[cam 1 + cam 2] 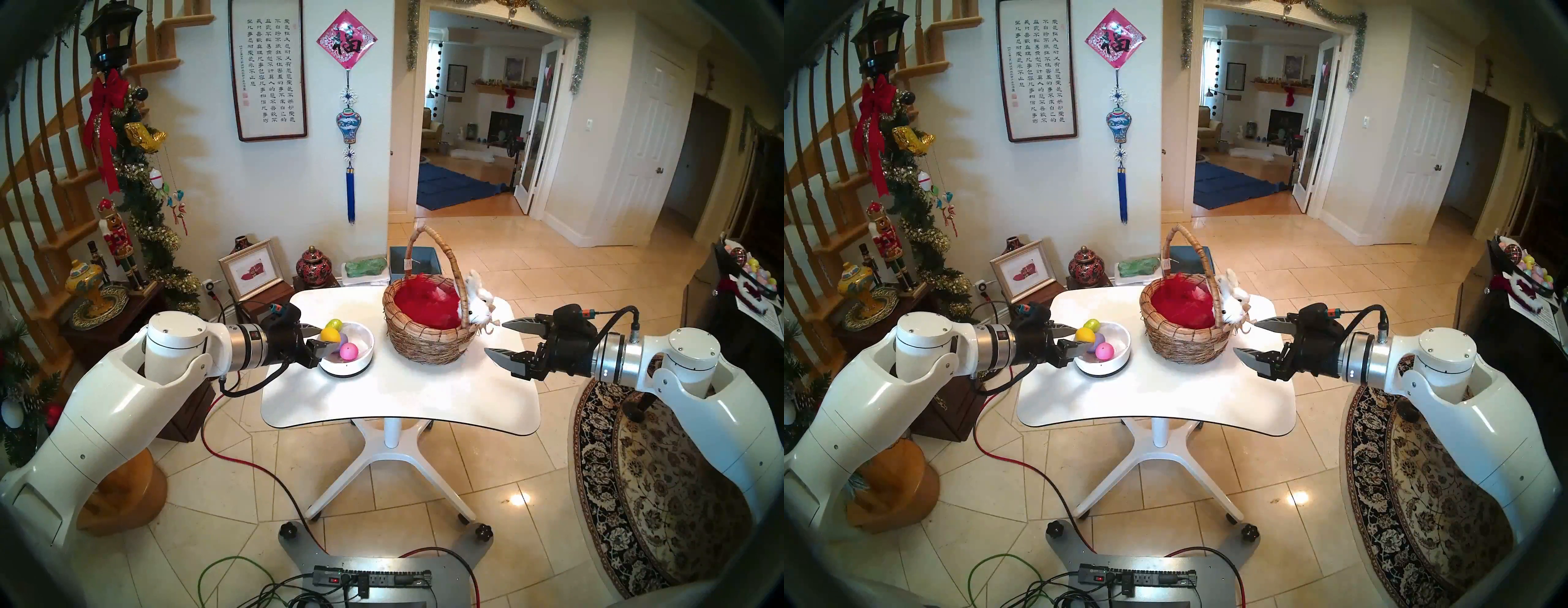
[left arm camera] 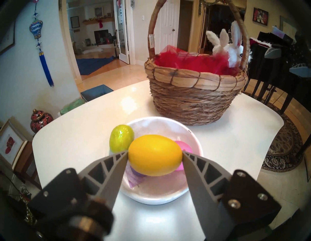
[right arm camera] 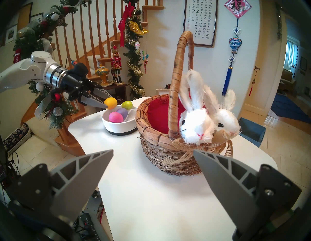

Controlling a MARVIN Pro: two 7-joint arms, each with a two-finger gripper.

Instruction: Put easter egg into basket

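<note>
My left gripper is shut on a yellow egg and holds it just above the left side of a low white bowl. In the left wrist view the egg sits between both fingertips. A pink egg, a purple egg and a green egg lie in the bowl. The wicker basket, with red lining, a tall handle and white plush bunnies on its rim, stands upright right of the bowl. My right gripper is open and empty, just right of the basket.
The bowl and basket stand on a small white pedestal table. A dark-rimmed container of pastel eggs sits on dark furniture at far right. A blue bin is behind the table. A patterned rug lies below my right arm.
</note>
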